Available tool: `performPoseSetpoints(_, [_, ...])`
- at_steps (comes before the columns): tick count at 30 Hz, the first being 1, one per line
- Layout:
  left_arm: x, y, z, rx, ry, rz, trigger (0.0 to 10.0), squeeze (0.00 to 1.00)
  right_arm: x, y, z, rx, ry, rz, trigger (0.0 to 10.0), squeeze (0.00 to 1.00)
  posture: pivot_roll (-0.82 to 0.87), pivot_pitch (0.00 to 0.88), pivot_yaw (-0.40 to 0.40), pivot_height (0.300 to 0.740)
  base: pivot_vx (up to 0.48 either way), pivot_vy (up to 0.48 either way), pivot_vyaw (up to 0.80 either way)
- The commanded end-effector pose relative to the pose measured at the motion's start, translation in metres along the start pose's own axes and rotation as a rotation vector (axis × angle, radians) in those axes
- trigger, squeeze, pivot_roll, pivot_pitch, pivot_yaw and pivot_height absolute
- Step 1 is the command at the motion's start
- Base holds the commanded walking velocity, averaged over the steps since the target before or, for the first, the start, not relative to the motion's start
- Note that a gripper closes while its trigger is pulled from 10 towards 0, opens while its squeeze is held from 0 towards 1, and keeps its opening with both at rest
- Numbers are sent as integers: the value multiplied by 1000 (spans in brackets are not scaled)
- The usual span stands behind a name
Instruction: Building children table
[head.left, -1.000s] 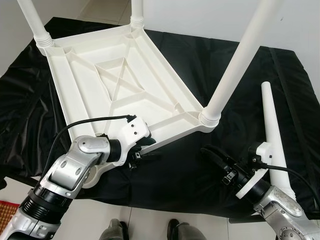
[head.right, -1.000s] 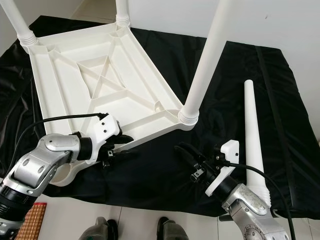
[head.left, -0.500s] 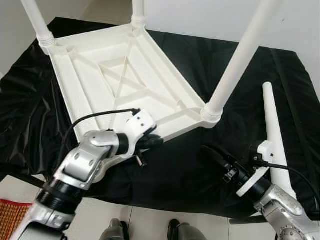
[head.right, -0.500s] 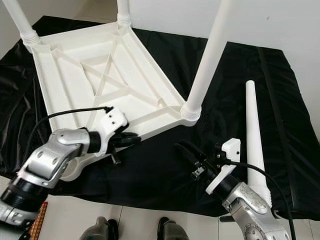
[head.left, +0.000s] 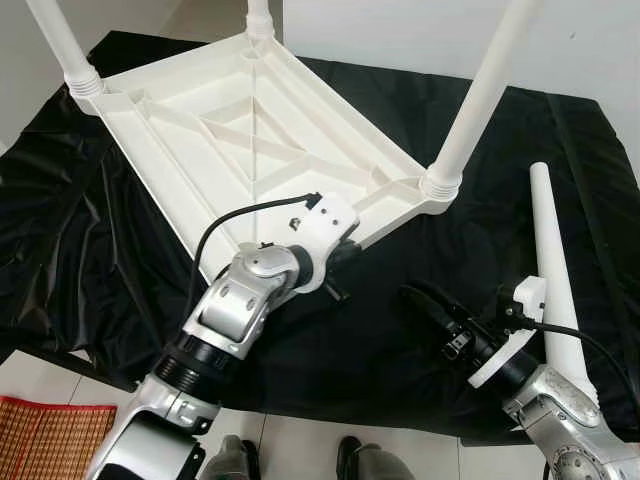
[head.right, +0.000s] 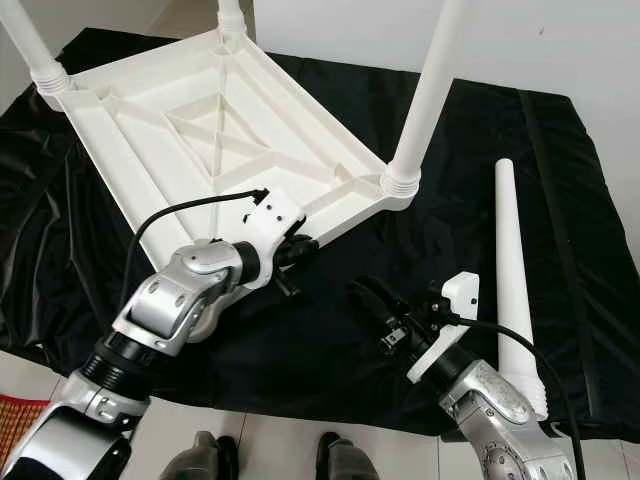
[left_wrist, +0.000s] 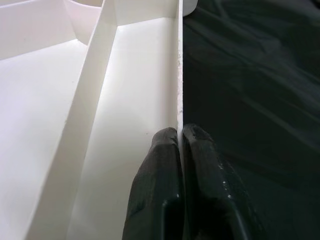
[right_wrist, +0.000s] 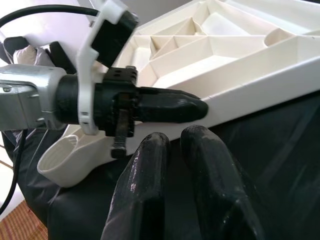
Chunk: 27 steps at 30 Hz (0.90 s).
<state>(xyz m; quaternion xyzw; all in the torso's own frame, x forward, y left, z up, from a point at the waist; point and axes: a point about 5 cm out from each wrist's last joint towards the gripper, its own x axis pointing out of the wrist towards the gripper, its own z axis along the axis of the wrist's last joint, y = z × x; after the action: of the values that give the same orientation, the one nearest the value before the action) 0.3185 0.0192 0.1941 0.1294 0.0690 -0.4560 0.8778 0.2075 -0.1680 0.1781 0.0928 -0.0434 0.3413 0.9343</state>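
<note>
Tabletop (head.left: 230, 130) lies upside down on the black cloth (head.left: 420, 330), three legs fitted. Left gripper (left_wrist: 179, 137) pinches its near rim; keep that grip firm while turning. Right gripper (right_wrist: 180, 145), fingers almost together and empty, hovers beside the loose leg (head.left: 553, 270), the likely next pick.

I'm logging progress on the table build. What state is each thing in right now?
Table top: upside down on the black cloth, three legs fitted and standing up.
Loose leg: lying flat on the cloth, not fitted.
Empty leg socket: open, no leg in it.
Left claw: shut on the table top's rim.
Right claw: shut, empty, above the cloth.
</note>
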Motion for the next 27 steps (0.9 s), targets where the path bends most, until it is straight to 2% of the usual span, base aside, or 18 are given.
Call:
performPoseSetpoints(1, [8, -9, 19, 31, -98, -25, 1294, 0, -2, -1, -1, -1, 7, -13, 10000, 0, -33, 197, -10, 740, 0, 0, 0])
performPoseSetpoints(2, [11, -9, 21, 30, -101, -14, 1294, 0, -2, -1, -1, -1, 6, -14, 10000, 0, -33, 197, -10, 740, 0, 0, 0])
performPoseSetpoints(3, [15, -9, 24, 31, -105, 6, 0, 0, -2, -1, -1, -1, 5, -15, 10000, 0, -33, 197, -10, 740, 0, 0, 0])
performPoseSetpoints(4, [15, -9, 24, 31, -105, 6, 0, 0, -2, -1, -1, -1, 5, -15, 10000, 0, -33, 197, -10, 740, 0, 0, 0])
performPoseSetpoints(5, [21, -10, 28, 37, -110, 23, 3098, 0, -1, -1, -1, 0, 1, -18, 10000, 0, -30, 205, -8, 740, 0, 0, 0])
performPoseSetpoints(6, [23, -10, 29, 41, -113, 27, 3098, 0, -1, -1, -1, 1, -2, -20, 10000, 0, -30, 205, -8, 740, 0, 0, 0])
performPoseSetpoints(7, [24, -11, 31, 42, -115, 27, 10000, 0, 0, -1, -1, -1, -8, -31, 10000, 0, -30, 205, -8, 740, 0, 0, 0])
performPoseSetpoints(12, [24, -13, 33, 45, -129, 21, 10000, 0, 3, -1, -1, -7, -21, -59, 10000, 0, -30, 208, -3, 740, 0, 0, 0])
performPoseSetpoints(13, [23, -12, 33, 36, -137, 21, 10000, 361, 4, -1, -1, -6, -26, -70, 10000, 0, -30, 208, -3, 740, 0, 0, 0])
performPoseSetpoints(15, [23, -12, 34, 28, -142, 21, 10000, 361, 5, -1, -2, -6, -29, -78, 10000, 0, -30, 208, -3, 740, 0, 0, 0])
performPoseSetpoints(16, [20, -11, 35, 8, -157, 10, 10000, 1000, 8, -3, -2, -15, -35, -109, 10000, 0, -21, 214, -2, 740, 0, 0, 0])
performPoseSetpoints(18, [13, -9, 40, -11, -200, -9, 10000, 1000, 12, -6, -3, -19, -51, -161, 10000, 0, -21, 214, -2, 740, 0, 0, 0])
performPoseSetpoints(19, [9, -8, 45, -26, -238, -20, 10000, 169, 14, -8, -3, -21, -56, -188, 10000, 0, -21, 214, -2, 740, 0, 0, 0])
performPoseSetpoints(23, [6, -6, 49, -40, -275, -29, 10000, 169, 16, -10, -4, -22, -60, -209, 10000, 0, -21, 214, -2, 740, 0, 0, 0])
performPoseSetpoints(24, [1, -4, 52, -48, -290, -36, 10000, 0, 18, -11, -4, -32, -58, -226, 10000, 0, -7, 219, -3, 740, 0, 0, 0])
performPoseSetpoints(25, [1, -4, 52, -48, -290, -36, 10000, 0, 18, -11, -4, -32, -58, -226, 10000, 0, -7, 219, -3, 740, 0, 0, 0])
performPoseSetpoints(27, [-14, 11, 49, 0, -279, -6, 10000, 0, 22, -15, -6, -76, -50, -299, 10000, 0, 4, 222, -7, 740, 0, 0, 0])
